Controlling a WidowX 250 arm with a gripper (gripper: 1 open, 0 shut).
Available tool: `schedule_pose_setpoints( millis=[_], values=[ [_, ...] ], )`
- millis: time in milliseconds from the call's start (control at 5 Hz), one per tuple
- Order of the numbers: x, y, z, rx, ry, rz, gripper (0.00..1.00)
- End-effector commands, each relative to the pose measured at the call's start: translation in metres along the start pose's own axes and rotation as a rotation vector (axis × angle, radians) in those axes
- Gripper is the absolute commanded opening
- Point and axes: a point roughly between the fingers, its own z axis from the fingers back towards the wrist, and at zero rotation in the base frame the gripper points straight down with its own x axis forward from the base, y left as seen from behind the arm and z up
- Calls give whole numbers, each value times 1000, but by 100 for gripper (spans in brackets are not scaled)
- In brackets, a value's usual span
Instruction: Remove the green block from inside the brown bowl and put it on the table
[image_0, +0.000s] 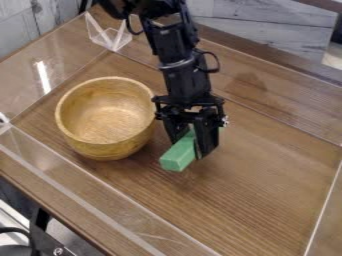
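A: Starting at the left edge of the table: low clear plastic wall along the rim; wood grain beneath.

B: Next, toward the left half of the tabletop?

A: Brown bowl; round, thick rim, pale grained inside; upright; nothing visible in it.

B: And just right of that?

A: Green block; outside the bowl, close beside its right rim, near the middle of the tabletop; tilted, lower end down at the wood or very near it; cannot tell whether actually touching.

B: Held?

A: Yes; pinched by the gripper; dark fingers pressed in on the block's upper part, one on each side; pointing steeply downward.

B: Above that?

A: Black arm; rising from the gripper toward the far edge of the tabletop, leaning slightly left; cables along it.

B: Farther right?

A: Bare wood out to the right edge; another clear wall there, catching some glare.

B: Gripper and bowl touching?

A: Apart; left finger just beside the bowl's right rim, with a narrow gap showing.
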Motion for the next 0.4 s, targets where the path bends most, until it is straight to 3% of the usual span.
schedule_pose_setpoints(
  millis=[0, 200],
  values=[
    [9, 1, 14, 4, -52, -10, 0],
    [10, 1, 14, 0, -51, -9, 0]
  ],
)
